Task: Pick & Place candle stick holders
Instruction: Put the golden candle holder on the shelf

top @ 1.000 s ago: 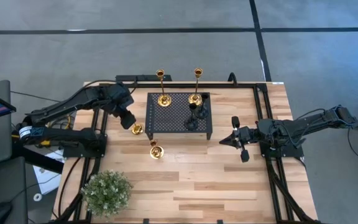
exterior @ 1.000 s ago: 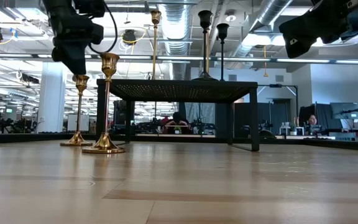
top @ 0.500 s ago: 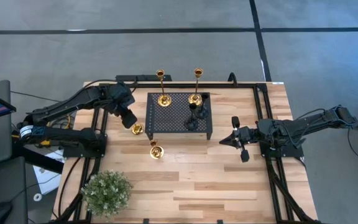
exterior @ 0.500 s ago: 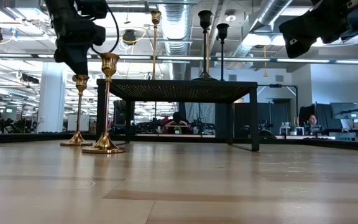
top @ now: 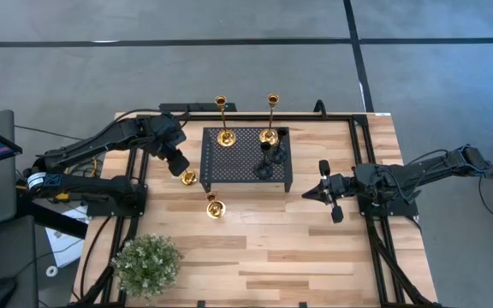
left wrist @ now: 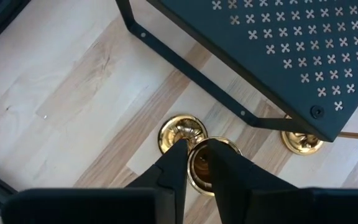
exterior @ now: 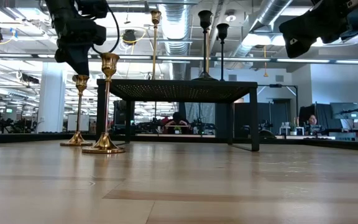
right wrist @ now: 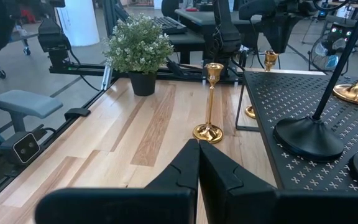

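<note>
Seen from above, a wooden desk point(top: 255, 248) fills the middle of the frame, with a black perforated stand point(top: 245, 156) at its upper centre. All the candle stick holders stand upright, long axes vertical, cups pointing up.

On the stand, two gold holders rest their round bases at its upper edge: one at the upper left point(top: 225, 137), one at the upper right point(top: 269, 135). Two black holders point(top: 265, 168) stand close together near the stand's right side.

On the bare desk, one short gold holder point(top: 188, 177) stands just left of the stand, and another point(top: 215, 207) stands just below the stand's lower left corner.

The left end effector point(top: 178, 164) hovers directly above the holder left of the stand. In the left wrist view its fingers point(left wrist: 170, 167) are narrowly parted, pointing down over the gold cup point(left wrist: 205, 164) (they straddle its rim, but whether they touch it cannot be told).

The right end effector point(top: 309, 195) waits at centre right, just right of the stand, fingers pressed together and holding nothing.

A green potted plant point(top: 147, 264) sits at the lower left of the desk.
</note>
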Action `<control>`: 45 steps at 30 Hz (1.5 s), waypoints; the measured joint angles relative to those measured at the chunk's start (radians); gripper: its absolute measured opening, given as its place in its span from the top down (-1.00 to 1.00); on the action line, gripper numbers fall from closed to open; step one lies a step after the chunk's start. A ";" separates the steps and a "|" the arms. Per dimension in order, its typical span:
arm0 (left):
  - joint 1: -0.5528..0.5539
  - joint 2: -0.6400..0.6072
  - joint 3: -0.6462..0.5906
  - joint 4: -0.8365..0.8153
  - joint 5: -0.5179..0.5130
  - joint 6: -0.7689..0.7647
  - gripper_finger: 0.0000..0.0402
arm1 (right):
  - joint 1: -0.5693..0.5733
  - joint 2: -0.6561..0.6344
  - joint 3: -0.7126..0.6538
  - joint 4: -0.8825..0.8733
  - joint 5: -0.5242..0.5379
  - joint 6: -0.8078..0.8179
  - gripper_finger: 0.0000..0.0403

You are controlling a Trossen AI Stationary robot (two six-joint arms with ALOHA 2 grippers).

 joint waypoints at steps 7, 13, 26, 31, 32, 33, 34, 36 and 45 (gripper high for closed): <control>0.000 0.000 0.000 -0.001 0.000 0.000 0.68 | 0.000 0.000 0.000 0.000 0.000 0.000 1.00; 0.000 0.000 -0.016 -0.001 0.018 0.000 0.57 | 0.000 0.000 0.000 0.000 0.000 0.000 1.00; 0.000 -0.035 -0.120 0.026 0.044 0.003 0.55 | 0.000 0.000 0.000 0.001 0.000 0.000 1.00; -0.001 -0.057 -0.086 0.028 0.033 0.006 0.74 | 0.000 0.000 0.000 0.002 0.000 0.000 1.00; 0.000 -0.062 -0.070 0.021 0.032 0.004 0.81 | 0.000 0.000 0.000 0.002 0.000 0.000 1.00; 0.000 -0.062 -0.051 0.011 0.034 -0.002 0.87 | 0.000 0.000 0.000 0.002 0.000 0.000 1.00; 0.000 -0.060 -0.029 -0.010 0.031 -0.011 0.91 | 0.000 0.000 0.000 0.002 0.000 0.000 1.00; 0.000 -0.051 0.026 -0.097 0.015 -0.022 0.93 | -0.001 0.000 0.000 0.002 0.000 0.000 1.00; 0.000 -0.012 0.343 -0.370 -0.023 -0.130 0.93 | -0.001 0.000 0.000 0.011 0.000 0.000 1.00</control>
